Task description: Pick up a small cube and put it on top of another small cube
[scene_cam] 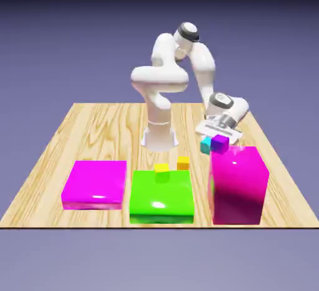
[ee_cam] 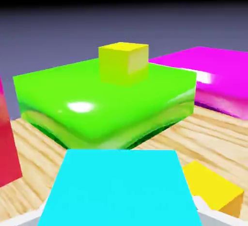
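The hand [scene_cam: 212, 136] is closed on the cyan cube [ee_cam: 121, 186], which fills the near edge of the hand view, flanked by pale bits of the fingers. In the exterior view the cube sits out at the end of the tilted hand, near the tall magenta block [scene_cam: 236, 187]. The hand leans well over, probably because a slanted grip lets it take a small cube beside so tall a block. Whether the cube is clear of the bench [scene_cam: 140, 159] cannot be told.

Just beside the cyan cube in the exterior view, a purple cube [scene_cam: 220, 144] shows at the tall block's top far edge, most likely resting on it. Further off, a yellow cube [ee_cam: 122, 64] rests on the low green block [ee_cam: 104, 97], raised as a possible spot to stack on. An orange-yellow cube [ee_cam: 213, 187] stands on the bench near the green block. The low magenta block [scene_cam: 96, 182] lies to the exterior view's left, with nothing on it.

No container shows; the blocks serve only as stands. Which small cube is the target is not plain. The next move likely calls for lifting high enough to pass the blocks without knocking a perched cube.
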